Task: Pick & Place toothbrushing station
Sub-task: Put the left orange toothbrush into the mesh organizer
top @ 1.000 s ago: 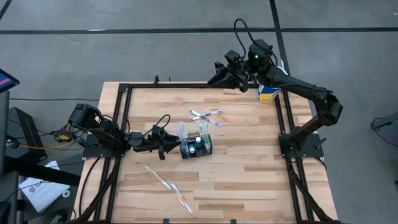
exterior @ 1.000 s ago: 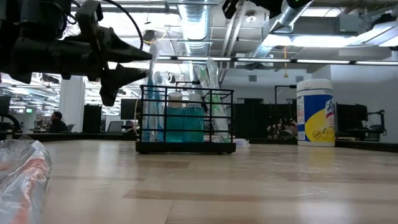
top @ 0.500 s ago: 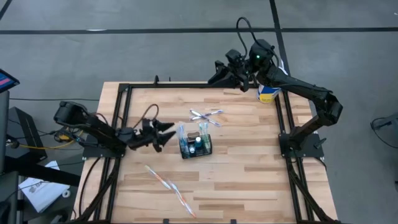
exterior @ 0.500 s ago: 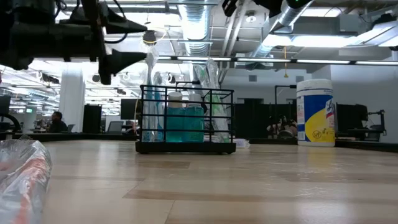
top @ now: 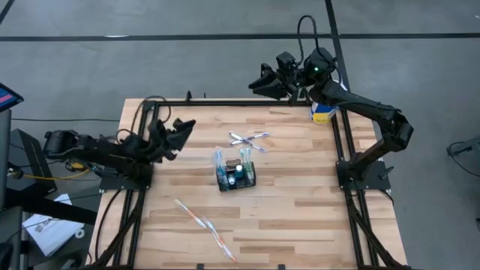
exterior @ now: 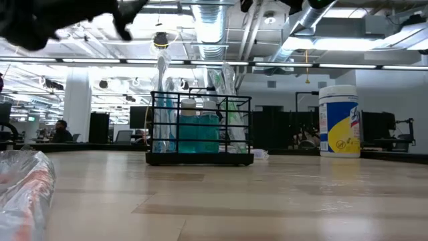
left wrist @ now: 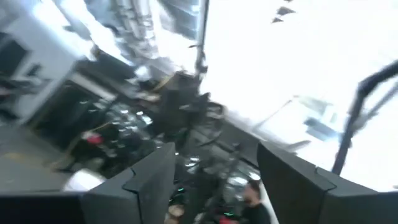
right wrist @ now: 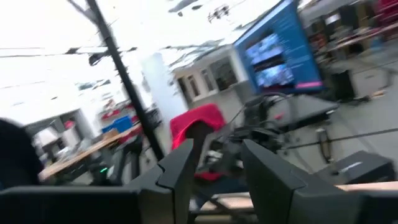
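Fingers spread and holding nothing, the left gripper point(top: 180, 127) had backed off from the toothbrushing station point(top: 236, 176) to the tabletop's left edge, so that placement looked done. The station sat mid-table, toothbrushes inside. The right gripper point(top: 262, 79) hung past the far edge, fingers apart, empty.

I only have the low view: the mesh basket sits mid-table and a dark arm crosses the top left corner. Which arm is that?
Observer: From above, that's the left gripper, off the basket, nearer the table's left edge.
Operator: Holding anything?
Observer: No, its fingers stand apart, nothing between them.
Operator: And the right arm?
Observer: The right gripper waits beyond the table's far edge, left of the wipes tub.
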Controlling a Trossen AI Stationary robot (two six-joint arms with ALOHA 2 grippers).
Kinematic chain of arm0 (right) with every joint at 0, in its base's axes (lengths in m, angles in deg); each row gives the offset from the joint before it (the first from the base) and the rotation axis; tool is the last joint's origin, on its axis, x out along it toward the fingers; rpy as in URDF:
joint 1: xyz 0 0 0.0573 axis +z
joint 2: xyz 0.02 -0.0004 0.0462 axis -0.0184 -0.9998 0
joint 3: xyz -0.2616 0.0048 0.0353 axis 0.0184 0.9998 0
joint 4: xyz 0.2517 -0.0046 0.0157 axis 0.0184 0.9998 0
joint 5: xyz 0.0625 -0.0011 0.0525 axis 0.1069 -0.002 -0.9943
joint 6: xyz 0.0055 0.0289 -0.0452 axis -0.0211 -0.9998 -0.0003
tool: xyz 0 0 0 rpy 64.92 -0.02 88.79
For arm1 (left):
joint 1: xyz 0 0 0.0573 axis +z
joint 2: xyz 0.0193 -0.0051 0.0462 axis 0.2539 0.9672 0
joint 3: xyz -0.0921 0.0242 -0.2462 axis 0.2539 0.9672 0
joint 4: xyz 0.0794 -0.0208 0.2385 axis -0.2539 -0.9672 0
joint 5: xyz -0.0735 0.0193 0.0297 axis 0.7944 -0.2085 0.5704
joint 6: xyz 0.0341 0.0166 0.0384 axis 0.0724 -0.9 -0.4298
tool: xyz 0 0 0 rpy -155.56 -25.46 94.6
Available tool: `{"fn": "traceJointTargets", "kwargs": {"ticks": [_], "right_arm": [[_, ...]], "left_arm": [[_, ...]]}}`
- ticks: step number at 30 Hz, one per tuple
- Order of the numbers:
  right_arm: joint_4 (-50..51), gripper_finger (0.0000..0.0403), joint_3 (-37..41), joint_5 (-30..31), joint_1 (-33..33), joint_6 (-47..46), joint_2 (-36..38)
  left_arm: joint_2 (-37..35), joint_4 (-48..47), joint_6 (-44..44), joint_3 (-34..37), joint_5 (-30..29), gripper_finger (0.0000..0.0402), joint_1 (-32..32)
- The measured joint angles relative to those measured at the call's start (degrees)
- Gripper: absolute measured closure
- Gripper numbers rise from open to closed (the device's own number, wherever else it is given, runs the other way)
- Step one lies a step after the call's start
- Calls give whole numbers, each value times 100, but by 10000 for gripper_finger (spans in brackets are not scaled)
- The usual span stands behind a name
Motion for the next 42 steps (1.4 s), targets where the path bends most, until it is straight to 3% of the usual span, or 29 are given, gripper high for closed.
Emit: {"fn": "traceJointTargets", "kwargs": {"ticks": [3, 8, 10, 16, 22, 26, 31, 36, 42], "right_arm": [[6, 276, 0, 568, 81, 62, 0], [-23, 276, 0, 1201, 191, 485, -2], [-153, 276, 0, 1294, 187, 453, -2], [-266, 276, 0, 1331, 162, 65, -4], [-213, 276, 0, 1263, 231, 241, -2], [-183, 276, 0, 1109, 168, 345, -2], [79, 276, 0, 352, 91, 350, -2], [469, 276, 0, -473, 109, 668, -2], [932, 276, 0, -716, 143, 1324, -2]], "left_arm": [[-255, -1229, 336, -461, 830, 193, 345], [-645, -6074, 609, -1489, 2386, 207, 1031], [-724, -7377, 356, -1820, 2714, 213, 1250], [-1105, -8996, 599, -2402, 2882, 223, 1768], [-1407, -11069, 1357, -2726, 2488, 227, 1787], [-1480, -11989, 2911, -2671, 2494, 227, 1556], [-1306, -12131, 4755, -2492, 2360, 227, 717], [-642, -12145, 6307, -2453, 1989, 227, -456], [371, -12364, 8337, -2444, 1941, 227, -1638]]}}
